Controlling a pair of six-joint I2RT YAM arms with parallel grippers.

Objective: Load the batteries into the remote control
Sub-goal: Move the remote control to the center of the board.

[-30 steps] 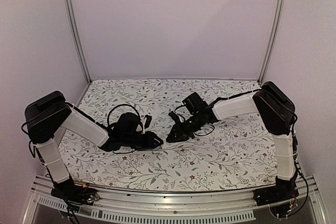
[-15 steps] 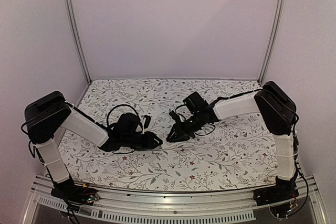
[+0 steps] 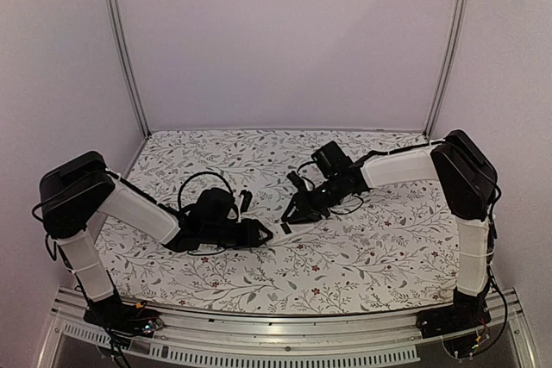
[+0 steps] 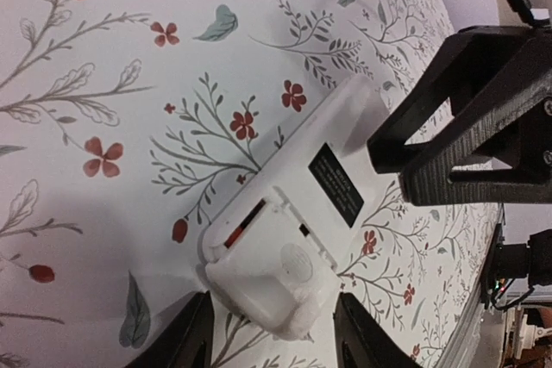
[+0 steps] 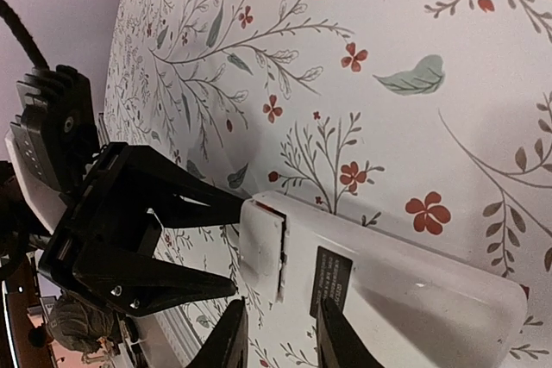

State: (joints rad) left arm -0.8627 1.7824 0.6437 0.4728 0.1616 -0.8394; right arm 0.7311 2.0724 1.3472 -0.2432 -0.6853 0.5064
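The remote control (image 4: 328,174) lies back up on the flowered table, a black label on its white back. Its battery cover (image 4: 276,273) sits askew over the recess at one end. Through the gap show slivers of the batteries, one orange-red (image 4: 244,223) and one black (image 4: 304,230). My left gripper (image 4: 276,346) is open, a finger on either side of the cover end, touching neither side. My right gripper (image 5: 280,342) hovers just above the remote (image 5: 388,286) near the label, its jaws a narrow gap apart with nothing in them. In the top view both grippers, left (image 3: 263,234) and right (image 3: 291,215), meet mid-table.
The flowered tablecloth (image 3: 362,247) covers the table, with walls close behind and at both sides. Black cables loop by the left wrist (image 3: 203,183). A metal rail (image 3: 285,346) runs along the near edge.
Both grippers have widened. The left has let go of the remote's end. The right arm has drawn back a little, up and to the right.
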